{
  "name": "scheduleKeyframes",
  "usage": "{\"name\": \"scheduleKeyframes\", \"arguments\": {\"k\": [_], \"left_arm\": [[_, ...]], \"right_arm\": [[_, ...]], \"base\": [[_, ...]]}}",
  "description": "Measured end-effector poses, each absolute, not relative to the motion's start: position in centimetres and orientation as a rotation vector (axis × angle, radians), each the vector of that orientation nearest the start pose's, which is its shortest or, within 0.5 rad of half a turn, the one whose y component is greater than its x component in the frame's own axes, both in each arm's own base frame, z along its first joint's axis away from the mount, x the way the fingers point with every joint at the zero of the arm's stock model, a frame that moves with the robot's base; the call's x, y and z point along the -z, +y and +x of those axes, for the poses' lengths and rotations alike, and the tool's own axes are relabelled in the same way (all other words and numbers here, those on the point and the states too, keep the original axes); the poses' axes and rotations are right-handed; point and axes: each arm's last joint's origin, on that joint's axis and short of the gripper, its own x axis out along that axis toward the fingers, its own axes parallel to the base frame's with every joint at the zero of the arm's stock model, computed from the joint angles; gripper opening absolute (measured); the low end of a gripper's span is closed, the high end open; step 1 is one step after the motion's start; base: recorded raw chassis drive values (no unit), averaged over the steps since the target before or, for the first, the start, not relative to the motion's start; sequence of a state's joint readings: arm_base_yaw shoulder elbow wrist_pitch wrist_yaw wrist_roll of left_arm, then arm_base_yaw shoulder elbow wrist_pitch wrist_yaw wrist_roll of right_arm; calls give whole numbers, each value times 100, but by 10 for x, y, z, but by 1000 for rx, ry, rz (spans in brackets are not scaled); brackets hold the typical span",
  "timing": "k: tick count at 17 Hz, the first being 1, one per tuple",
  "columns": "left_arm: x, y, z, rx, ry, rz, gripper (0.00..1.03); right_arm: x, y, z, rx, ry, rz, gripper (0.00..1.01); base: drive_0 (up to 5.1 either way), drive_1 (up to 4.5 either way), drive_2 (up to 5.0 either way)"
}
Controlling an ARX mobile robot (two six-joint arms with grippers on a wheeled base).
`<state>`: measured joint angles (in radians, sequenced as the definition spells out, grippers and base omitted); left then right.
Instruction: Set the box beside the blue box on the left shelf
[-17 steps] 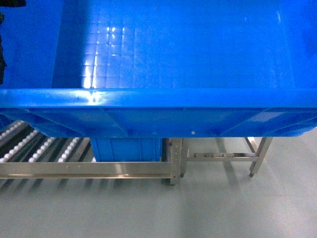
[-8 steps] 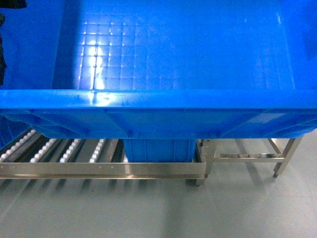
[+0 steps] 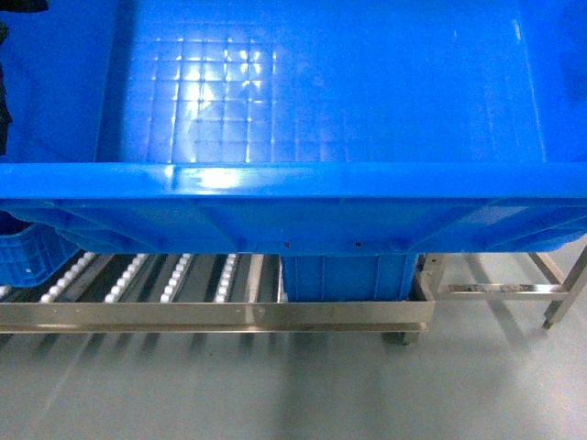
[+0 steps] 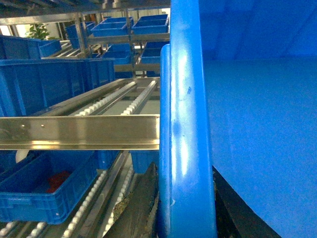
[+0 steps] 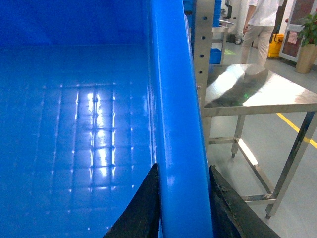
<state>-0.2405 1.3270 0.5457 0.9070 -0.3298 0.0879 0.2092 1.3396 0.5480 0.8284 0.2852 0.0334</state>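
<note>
The box point(image 3: 339, 92), a large bright-blue crate with a grid floor, fills the top of the head view, held above the floor. My left gripper point(image 4: 184, 168) is shut on its left rim point(image 4: 188, 109), one dark finger point(image 4: 143, 208) on each side. On the opposite rim point(image 5: 173, 99) my right gripper point(image 5: 183, 167) is shut too. The left shelf point(image 3: 183, 316), white rollers between metal rails, lies below and beyond the box. One blue box point(image 3: 348, 277) stands at its right end, and part of another point(image 3: 27, 258) shows at its left.
A steel table frame point(image 3: 559, 291) stands right of the rack, its shiny top point(image 5: 252, 89) beside the box. Large blue crates point(image 4: 44, 84) and racks of small blue bins point(image 4: 129, 25) stand behind the rollers point(image 4: 114, 99). A lower bin point(image 4: 44, 193) holds something red. A person point(image 5: 260, 25) stands far off.
In the head view the rack, the blue box at its right end and the steel table have slid to the right. A second blue box has come into view at the left.
</note>
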Motion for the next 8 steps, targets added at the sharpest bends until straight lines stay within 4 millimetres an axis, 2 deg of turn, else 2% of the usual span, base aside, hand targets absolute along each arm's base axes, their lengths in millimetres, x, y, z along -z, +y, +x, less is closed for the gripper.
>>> {"name": "scheduleKeyframes", "arguments": {"k": [8], "left_arm": [[-241, -54, 261, -95, -113, 53, 18]], "right_arm": [[-232, 48, 266, 75, -35, 42, 20]], "base": [[-498, 248, 248]]}}
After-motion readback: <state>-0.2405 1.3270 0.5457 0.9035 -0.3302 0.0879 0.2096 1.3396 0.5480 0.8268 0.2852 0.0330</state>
